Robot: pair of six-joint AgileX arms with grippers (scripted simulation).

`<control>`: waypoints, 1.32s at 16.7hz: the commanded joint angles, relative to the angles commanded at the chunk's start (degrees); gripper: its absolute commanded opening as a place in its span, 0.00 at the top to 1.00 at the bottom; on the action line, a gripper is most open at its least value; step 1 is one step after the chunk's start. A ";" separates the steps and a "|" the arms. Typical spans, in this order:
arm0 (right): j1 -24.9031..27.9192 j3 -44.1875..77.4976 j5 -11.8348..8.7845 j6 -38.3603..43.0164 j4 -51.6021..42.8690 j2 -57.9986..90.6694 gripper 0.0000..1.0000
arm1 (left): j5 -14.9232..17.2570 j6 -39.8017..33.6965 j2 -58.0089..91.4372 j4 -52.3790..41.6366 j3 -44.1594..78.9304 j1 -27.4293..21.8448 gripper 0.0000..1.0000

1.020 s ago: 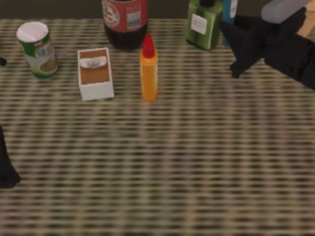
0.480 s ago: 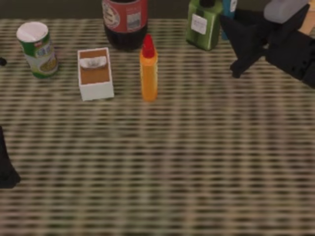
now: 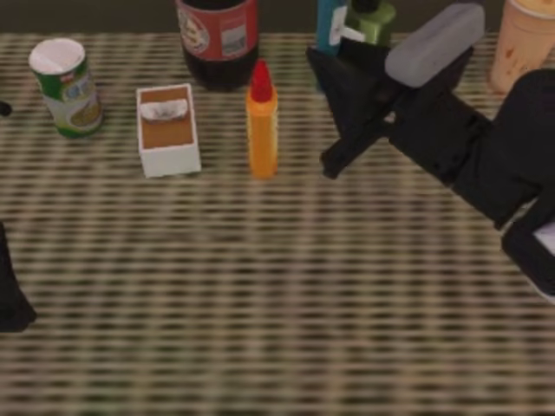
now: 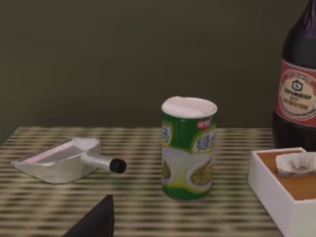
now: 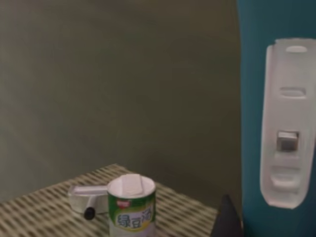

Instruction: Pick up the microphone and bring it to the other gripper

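Observation:
The microphone (image 3: pixel 330 23), teal-blue with a white strip, stands upright at the back of the table, right of centre, with its lower part hidden behind my right gripper (image 3: pixel 324 111). That gripper is shut on it. In the right wrist view the teal handle (image 5: pixel 252 98) and its white strip fill the side of the picture, with one black fingertip (image 5: pixel 227 219) beside it. The white head is out of view. The other gripper, my left gripper (image 3: pixel 10 299), is parked at the table's left edge. One of its fingertips (image 4: pixel 96 219) shows in the left wrist view, well off the middle.
Along the back stand a green can (image 3: pixel 68 87), a white box (image 3: pixel 167 128), a dark bottle (image 3: pixel 218 39), a yellow bottle with red cap (image 3: pixel 261 121), a green bottle (image 3: pixel 375 17) partly behind the right arm, and a pale cup (image 3: pixel 523 43). A silver scoop (image 4: pixel 59 160) lies beyond the can.
My right gripper has moved left along the back of the table with the microphone in it, from right of the green bottle to its left. The left arm has not moved.

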 joint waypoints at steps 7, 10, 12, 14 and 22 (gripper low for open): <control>2.25 -0.45 2.21 0.31 1.63 -0.11 1.00 | 0.00 0.00 0.00 0.00 0.00 0.00 0.00; 2.42 -0.62 2.40 0.24 1.73 0.00 1.00 | 0.00 0.00 0.00 0.00 0.00 0.00 0.00; 2.42 -0.62 2.40 0.24 1.73 0.00 1.00 | 0.00 0.00 0.00 0.00 0.00 0.00 0.00; 2.42 -0.62 2.40 0.24 1.73 0.00 1.00 | 0.69 0.13 0.74 0.27 0.54 -0.29 0.00; 2.42 -0.62 2.40 0.24 1.73 0.00 1.00 | 17.77 2.67 26.45 9.11 16.54 -6.80 0.00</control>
